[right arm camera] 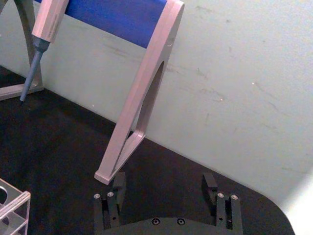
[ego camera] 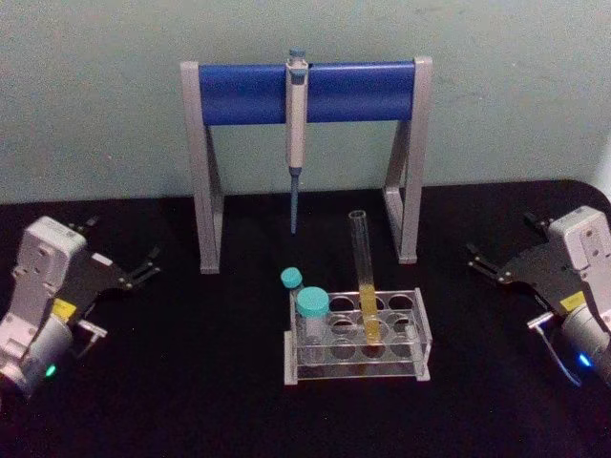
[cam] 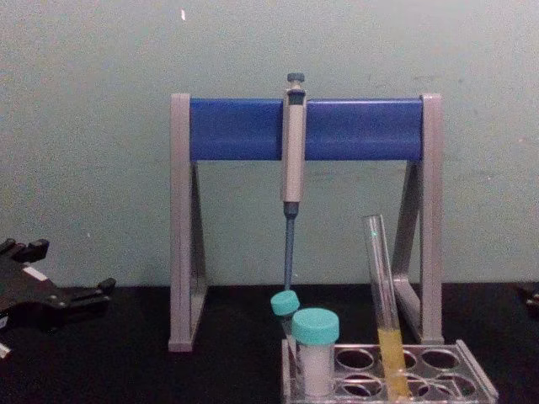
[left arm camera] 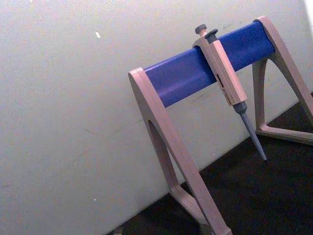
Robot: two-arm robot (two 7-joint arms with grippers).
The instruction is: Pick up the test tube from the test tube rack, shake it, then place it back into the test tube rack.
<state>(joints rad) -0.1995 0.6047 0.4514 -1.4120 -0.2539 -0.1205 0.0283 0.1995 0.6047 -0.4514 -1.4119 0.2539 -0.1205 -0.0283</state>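
Note:
The test tube (ego camera: 364,272) stands upright in a middle hole of the test tube rack (ego camera: 421,329), uncapped, with yellow-orange liquid in its lower part. From the chest view the test tube (cam: 381,286) leans slightly in the rack (cam: 473,372). My left gripper (ego camera: 124,240) is held open above the black table far to the rack's left, holding nothing. My right gripper (ego camera: 499,239) sits open far to the rack's right, also holding nothing. In the right wrist view its fingers (right arm camera: 119,181) stand wide apart above the table, and a rack corner (right arm camera: 12,205) shows.
Two teal-capped tubes (ego camera: 311,307) stand in the rack's left holes. Behind the rack is a grey-and-blue pipette stand (ego camera: 239,93) with a pipette (ego camera: 296,134) hanging from its bar. A pale wall closes the back.

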